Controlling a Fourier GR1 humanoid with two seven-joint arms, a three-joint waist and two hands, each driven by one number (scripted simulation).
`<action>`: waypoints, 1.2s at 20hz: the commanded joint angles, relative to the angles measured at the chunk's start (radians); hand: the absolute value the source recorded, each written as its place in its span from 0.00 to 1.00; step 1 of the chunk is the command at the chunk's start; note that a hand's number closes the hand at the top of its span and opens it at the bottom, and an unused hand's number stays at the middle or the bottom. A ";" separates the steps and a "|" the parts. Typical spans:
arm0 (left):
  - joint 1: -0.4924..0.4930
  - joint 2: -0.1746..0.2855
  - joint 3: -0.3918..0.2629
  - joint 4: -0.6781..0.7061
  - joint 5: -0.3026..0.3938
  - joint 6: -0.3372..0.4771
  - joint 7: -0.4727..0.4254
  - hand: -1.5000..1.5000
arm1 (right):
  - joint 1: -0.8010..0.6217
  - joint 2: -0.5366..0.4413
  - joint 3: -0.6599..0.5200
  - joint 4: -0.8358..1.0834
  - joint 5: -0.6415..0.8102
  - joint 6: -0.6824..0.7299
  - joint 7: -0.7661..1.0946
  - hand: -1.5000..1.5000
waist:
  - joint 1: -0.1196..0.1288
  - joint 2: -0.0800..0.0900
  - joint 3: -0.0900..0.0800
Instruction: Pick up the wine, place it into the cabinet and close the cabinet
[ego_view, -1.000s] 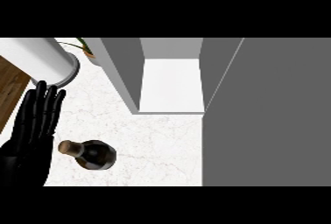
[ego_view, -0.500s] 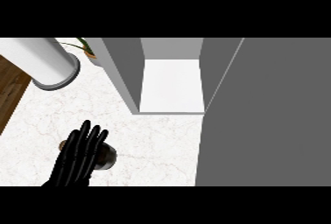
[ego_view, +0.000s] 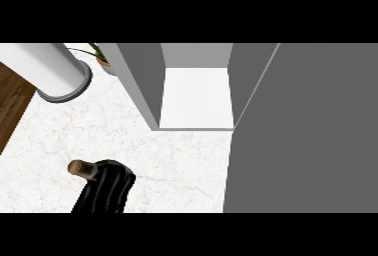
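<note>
Where the wooden floor (ego_view: 11, 105) meets the marble counter (ego_view: 88, 135), a white cylinder (ego_view: 52, 70) sits at far left. Lower down, the wine (ego_view: 79, 168) shows only its corked neck on the counter, and the left hand (ego_view: 107, 187) seems curled round its body. To the right, the cabinet (ego_view: 196, 97) is open.

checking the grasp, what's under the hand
The wine bottle: only its brown top shows, left of the left hand. The hand covers the rest.
</note>
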 joint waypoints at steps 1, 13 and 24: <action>-0.120 -0.006 -0.024 -0.020 -0.023 0.103 0.102 0.00 | -0.030 0.015 0.044 -0.071 0.024 -0.026 0.090 0.00 | -0.004 0.002 0.000; -0.022 0.061 -0.060 -0.196 -0.076 0.153 0.176 0.00 | -0.141 0.025 0.036 -0.102 0.037 -0.082 0.206 0.00 | 0.006 0.000 -0.001; -0.019 0.144 0.165 -0.236 0.082 0.145 0.199 0.00 | -0.119 0.021 0.083 -0.190 0.085 -0.110 0.282 0.00 | -0.002 -0.002 -0.002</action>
